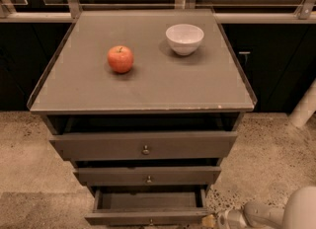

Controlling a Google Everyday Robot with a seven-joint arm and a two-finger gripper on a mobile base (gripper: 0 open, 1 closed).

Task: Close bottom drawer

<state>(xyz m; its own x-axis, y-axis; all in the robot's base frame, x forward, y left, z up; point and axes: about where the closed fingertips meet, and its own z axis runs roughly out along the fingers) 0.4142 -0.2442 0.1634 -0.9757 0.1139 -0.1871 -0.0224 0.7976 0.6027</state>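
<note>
Jutting open, the bottom drawer (pixel 129 217) is edge-cropped; pincer (pixel 211 220) seemingly beside its corner, state impossible to tell.

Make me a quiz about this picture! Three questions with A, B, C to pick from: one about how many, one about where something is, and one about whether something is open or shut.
1. How many things sit on the cabinet?
A. One
B. Four
C. Two

2. Where is the gripper?
A. Low down, just right of the bottom drawer front
B. On the cabinet top
C. Up by the back rail

3. How is the bottom drawer?
A. Pushed fully in
B. Pulled out, inside showing
C. Lying on the floor

Answers:
1 C, a red apple and a white bowl are all that sit there.
2 A, it sits at the lower right, beside that drawer's front corner.
3 B, its front stands forward of the two drawers above and its inside shows.
</note>
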